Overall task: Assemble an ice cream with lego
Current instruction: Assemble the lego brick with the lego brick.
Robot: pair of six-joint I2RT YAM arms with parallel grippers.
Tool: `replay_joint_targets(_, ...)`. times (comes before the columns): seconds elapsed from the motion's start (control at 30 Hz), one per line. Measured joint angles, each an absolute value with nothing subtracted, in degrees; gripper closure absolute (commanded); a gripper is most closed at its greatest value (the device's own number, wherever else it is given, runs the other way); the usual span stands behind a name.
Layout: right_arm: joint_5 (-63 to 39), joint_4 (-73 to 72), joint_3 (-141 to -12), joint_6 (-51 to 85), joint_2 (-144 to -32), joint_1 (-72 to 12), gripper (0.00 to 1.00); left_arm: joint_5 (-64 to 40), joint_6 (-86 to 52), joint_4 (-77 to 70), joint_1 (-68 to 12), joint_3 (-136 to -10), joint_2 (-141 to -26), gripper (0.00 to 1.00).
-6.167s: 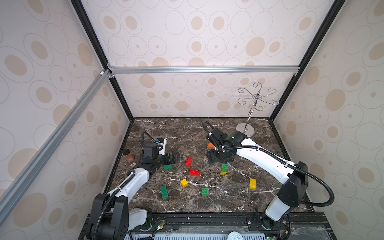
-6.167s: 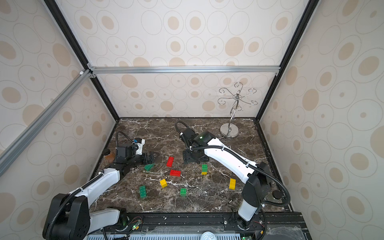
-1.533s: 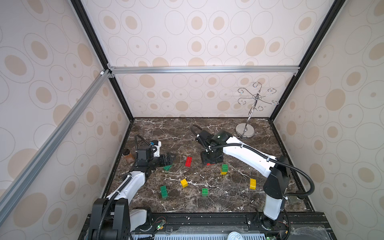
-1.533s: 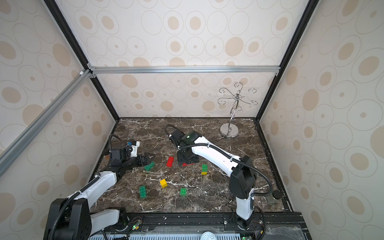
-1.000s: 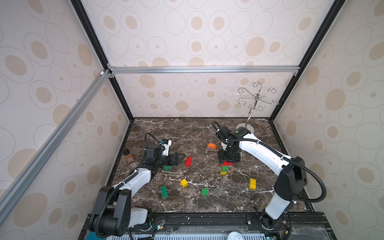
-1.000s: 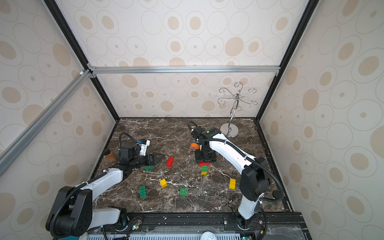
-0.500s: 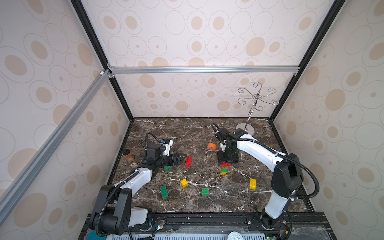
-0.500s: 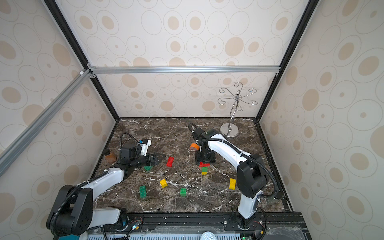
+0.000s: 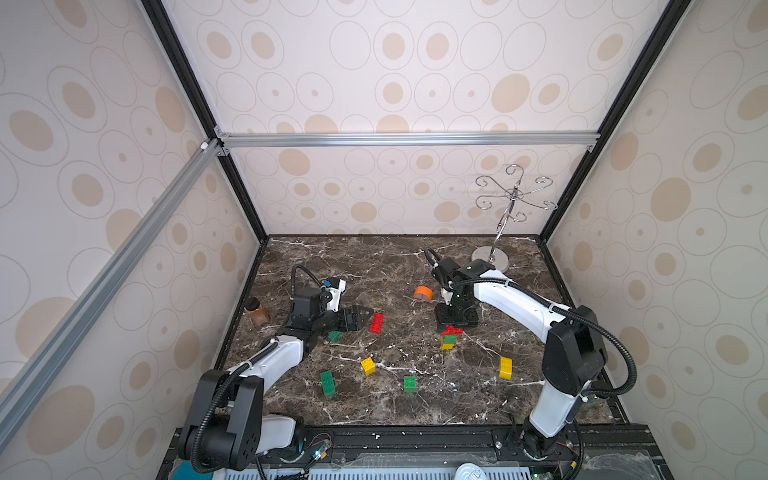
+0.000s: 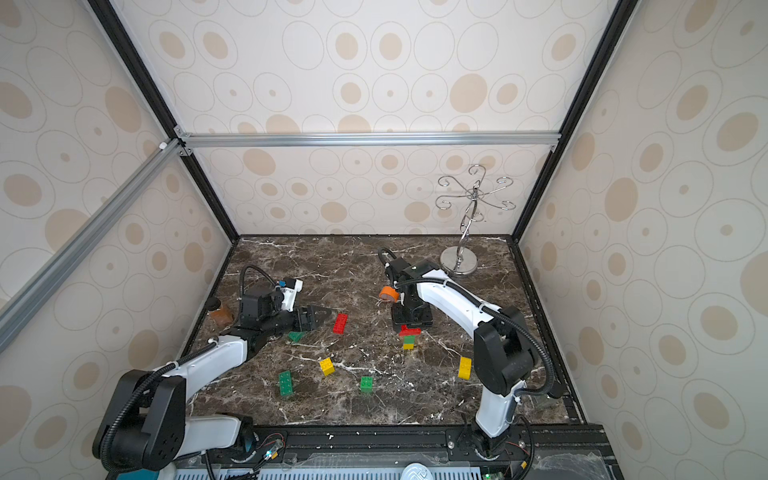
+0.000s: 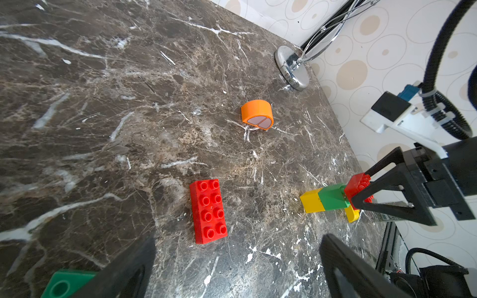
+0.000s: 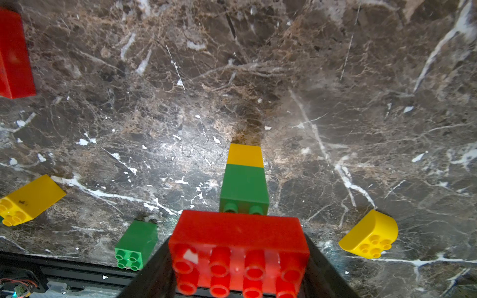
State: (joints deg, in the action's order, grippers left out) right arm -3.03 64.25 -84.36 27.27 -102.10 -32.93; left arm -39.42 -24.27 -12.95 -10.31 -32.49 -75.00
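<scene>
Item: my right end effector (image 11: 360, 190) gripped red brick (image 12: 238, 240) over green-and-yellow stack (image 12: 244, 185); my left end effector (image 9: 360, 316) stood released near second red brick (image 11: 208, 211).

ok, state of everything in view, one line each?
left pincer: open, empty
right pincer: shut on held red brick
held red brick: over stack, seating unclear
stack: green on yellow, upright
loose red brick: flat, studs up
orange dome: on its side, loose
yellow dome: loose
jar: upright, capped
hook stand: upright, empty
</scene>
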Motion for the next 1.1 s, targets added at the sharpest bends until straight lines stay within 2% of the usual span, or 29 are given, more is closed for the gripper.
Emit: replay_joint_targets(1.1, -3.03, 60.23, -79.88, 27.29, -100.82, -32.93, 0.66, -38.20, -24.21, -12.62, -10.33, -32.51, -75.00, 0.00)
